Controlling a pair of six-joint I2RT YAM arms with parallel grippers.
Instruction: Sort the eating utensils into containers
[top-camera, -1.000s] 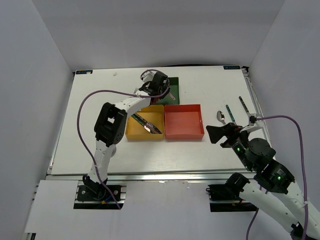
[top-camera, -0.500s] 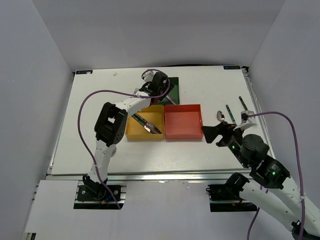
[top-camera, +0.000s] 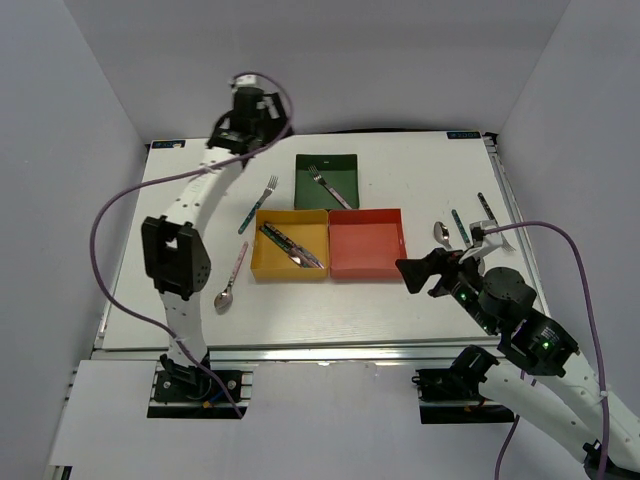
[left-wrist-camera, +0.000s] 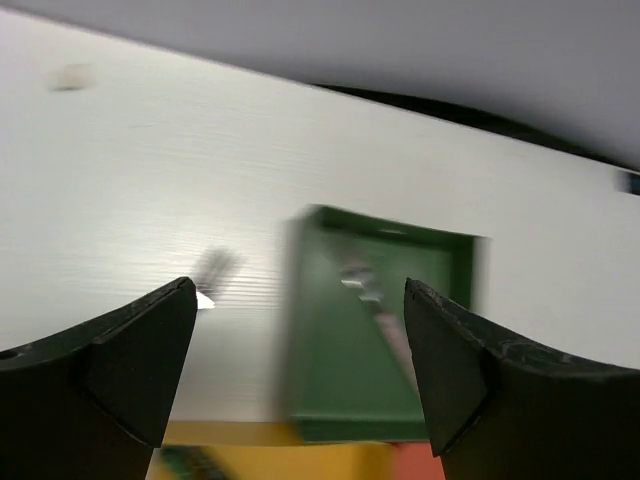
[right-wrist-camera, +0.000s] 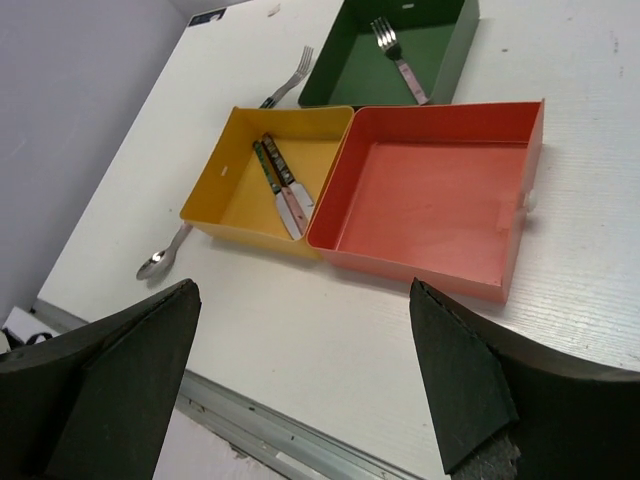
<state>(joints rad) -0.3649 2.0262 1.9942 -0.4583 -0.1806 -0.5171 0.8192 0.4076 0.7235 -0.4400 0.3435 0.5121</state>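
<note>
The white table (top-camera: 400, 190) holds a green tray (top-camera: 310, 192), a yellow tray (top-camera: 272, 262) and a red tray (top-camera: 366, 250) around its middle. A fork (top-camera: 258, 205) and a spoon (top-camera: 232, 275) lie toward the left edge. Another spoon (top-camera: 440, 233) and two slim utensils (top-camera: 460, 228) lie near the right edge.

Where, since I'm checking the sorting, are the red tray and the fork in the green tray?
red tray (right-wrist-camera: 430, 205): right wrist view, bare floor.
fork (right-wrist-camera: 403, 68): right wrist view, upper handle.

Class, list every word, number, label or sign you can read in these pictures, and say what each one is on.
No text is readable in any view.
The far left sticker on the table: too small to read.
The far right sticker: too small to read.
</note>
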